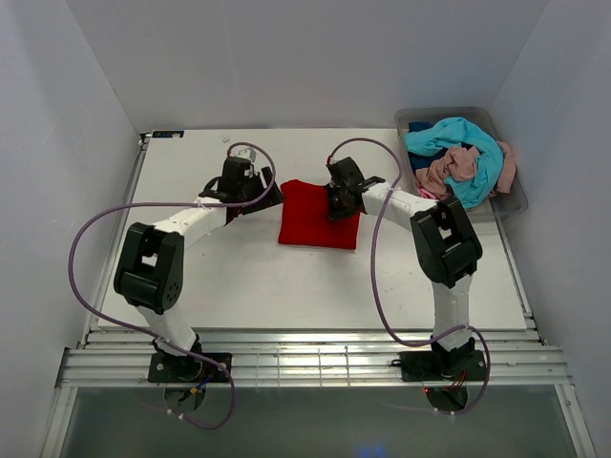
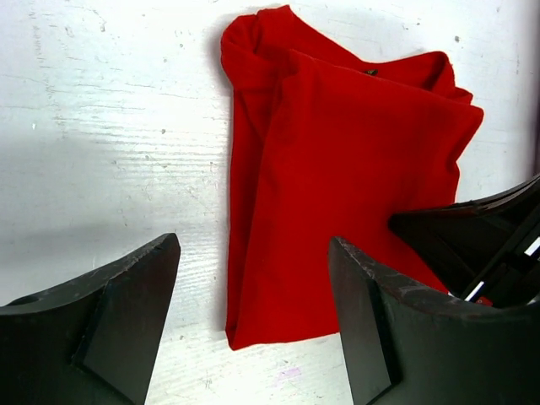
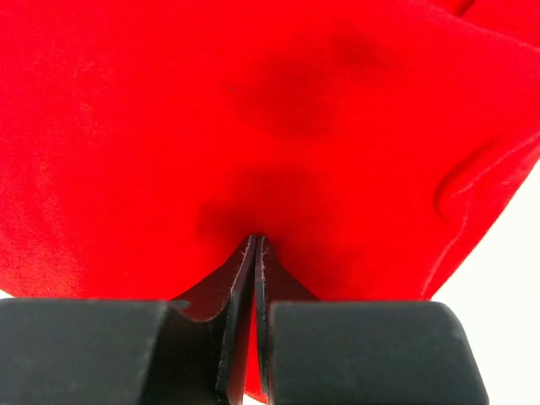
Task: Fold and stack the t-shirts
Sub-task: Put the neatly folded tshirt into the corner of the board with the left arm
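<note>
A bright red t-shirt (image 1: 310,227) lies folded into a rough rectangle in the middle of the white table. My right gripper (image 1: 340,204) is down on its right part. In the right wrist view the jaws (image 3: 256,239) are shut, with the red cloth (image 3: 253,110) smooth under them. My left gripper (image 1: 263,196) hovers at the shirt's left edge, open. In the left wrist view its fingers (image 2: 253,245) straddle the near corner of the red t-shirt (image 2: 337,186) with nothing held. More t-shirts, turquoise (image 1: 460,143), dusty pink (image 1: 452,166) and dark blue (image 1: 418,127), are heaped at the back right.
The heap sits in a clear grey plastic bin (image 1: 514,202) in the table's back right corner. White walls close in the table on the left, back and right. A metal rail (image 1: 315,363) runs along the near edge by the arm bases.
</note>
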Controlling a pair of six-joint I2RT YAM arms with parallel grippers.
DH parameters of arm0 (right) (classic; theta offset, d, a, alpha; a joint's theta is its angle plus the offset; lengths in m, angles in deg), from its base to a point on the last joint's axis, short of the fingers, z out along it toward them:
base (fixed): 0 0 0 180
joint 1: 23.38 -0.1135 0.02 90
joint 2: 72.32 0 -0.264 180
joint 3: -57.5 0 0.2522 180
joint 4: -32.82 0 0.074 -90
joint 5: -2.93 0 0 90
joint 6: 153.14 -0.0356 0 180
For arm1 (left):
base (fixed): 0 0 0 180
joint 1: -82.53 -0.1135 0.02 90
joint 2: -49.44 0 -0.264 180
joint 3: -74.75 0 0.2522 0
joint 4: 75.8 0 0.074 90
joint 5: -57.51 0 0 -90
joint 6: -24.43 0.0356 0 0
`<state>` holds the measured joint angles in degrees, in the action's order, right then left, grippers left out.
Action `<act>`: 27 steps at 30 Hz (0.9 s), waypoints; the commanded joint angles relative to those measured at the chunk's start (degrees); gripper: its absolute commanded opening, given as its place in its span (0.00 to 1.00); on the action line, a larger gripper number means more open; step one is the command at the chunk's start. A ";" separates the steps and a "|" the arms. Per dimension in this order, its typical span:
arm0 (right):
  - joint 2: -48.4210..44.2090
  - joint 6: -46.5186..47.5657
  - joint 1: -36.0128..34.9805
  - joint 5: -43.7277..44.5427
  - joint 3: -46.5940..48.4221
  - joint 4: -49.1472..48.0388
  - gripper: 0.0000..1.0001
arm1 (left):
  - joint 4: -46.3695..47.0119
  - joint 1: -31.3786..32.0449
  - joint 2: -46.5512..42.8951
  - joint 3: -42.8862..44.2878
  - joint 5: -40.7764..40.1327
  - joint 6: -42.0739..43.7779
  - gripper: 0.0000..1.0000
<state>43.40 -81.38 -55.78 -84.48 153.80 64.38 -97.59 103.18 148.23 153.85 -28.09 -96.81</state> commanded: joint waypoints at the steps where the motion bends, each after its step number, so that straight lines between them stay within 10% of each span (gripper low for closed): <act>1: 0.38 0.75 0.41 1.98 3.15 2.67 0.08 | 3.89 -2.36 0.18 -0.47 10.44 0.83 0.81; 27: 0.56 1.19 0.41 1.98 1.13 5.75 0.08 | 12.16 -0.52 13.35 -5.32 21.09 -4.18 0.96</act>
<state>43.55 -80.70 -55.63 -82.55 154.68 68.45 -84.45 100.01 158.08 148.52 -7.57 -100.31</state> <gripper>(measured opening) 0.078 0.959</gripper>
